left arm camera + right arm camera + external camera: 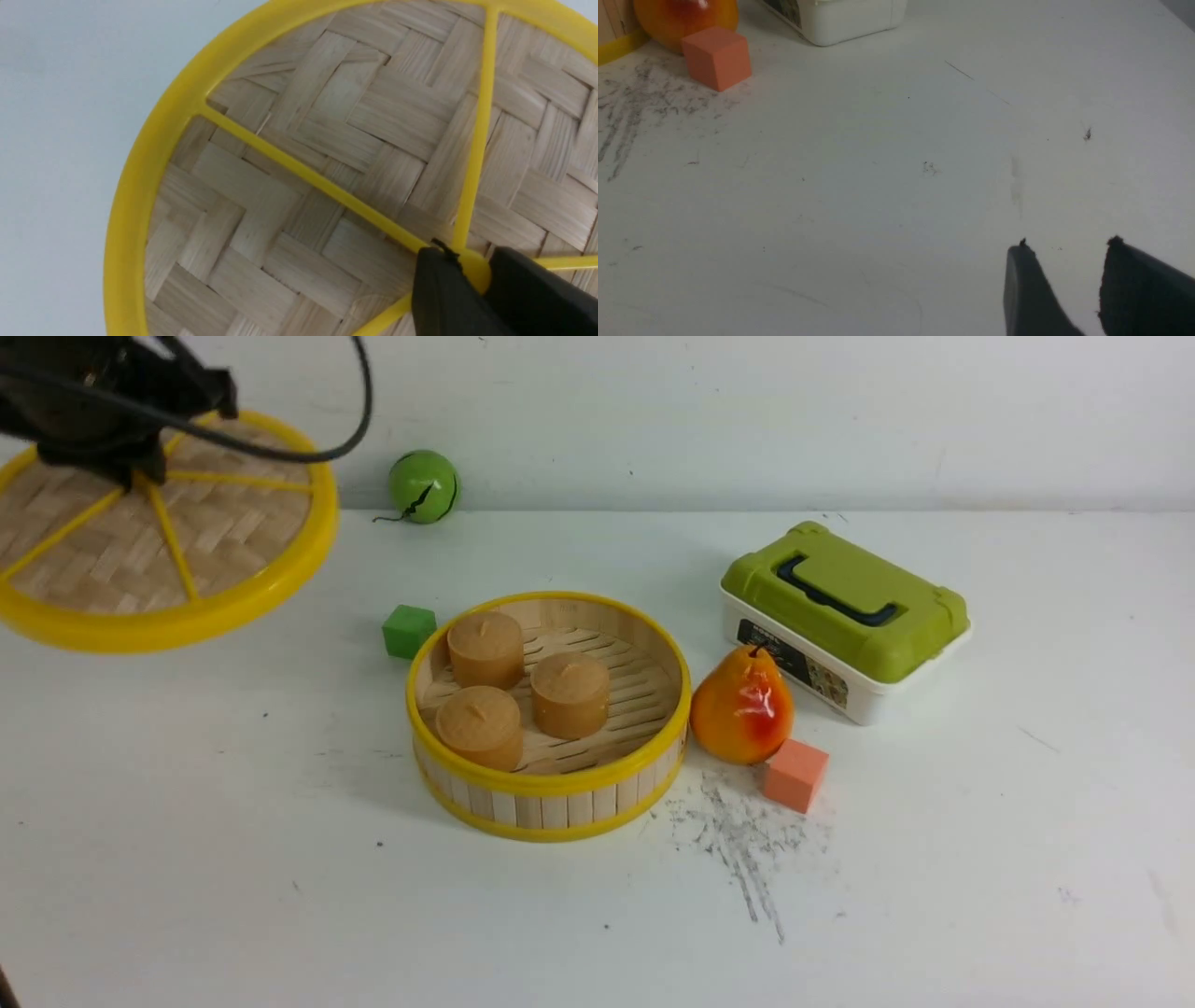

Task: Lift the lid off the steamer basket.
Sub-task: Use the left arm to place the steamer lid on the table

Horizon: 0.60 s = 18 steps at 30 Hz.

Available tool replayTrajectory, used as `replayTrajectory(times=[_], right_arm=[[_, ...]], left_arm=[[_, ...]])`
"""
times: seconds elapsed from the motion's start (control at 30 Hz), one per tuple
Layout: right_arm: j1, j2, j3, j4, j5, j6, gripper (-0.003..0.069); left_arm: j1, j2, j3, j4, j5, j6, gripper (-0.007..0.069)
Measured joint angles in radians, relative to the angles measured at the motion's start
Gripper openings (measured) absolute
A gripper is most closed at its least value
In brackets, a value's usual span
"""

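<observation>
The lid (187,551), a woven tan disc with a yellow rim and spokes, hangs tilted in the air at the far left, well clear of the steamer basket (551,793). My left gripper (140,476) is shut on the lid's central yellow knob (474,273); the lid fills the left wrist view (327,140). The basket stands open at the table's middle with three tan round cakes (523,686) inside. My right gripper (1064,245) is open and empty over bare table; it is out of the front view.
A green cube (408,631) sits left of the basket, a green ball (423,485) at the back. A pear (742,707) and an orange cube (796,775) lie right of the basket, then a white box with a green lid (845,607).
</observation>
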Motion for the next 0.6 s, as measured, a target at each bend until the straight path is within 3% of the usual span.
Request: replayTrajectory(times=[0.27,0.6], right_arm=[[0.0,0.0,0.0,0.0,0.0,0.0,0.024],[0.0,0.0,0.0,0.0,0.0,0.0,0.024]], left_arm=[[0.029,0.098,0.198,-0.036,-0.204,-0.017,0.0099],[0.029,0.258,0.199,-0.11,-0.248,-0.03,0.0108]])
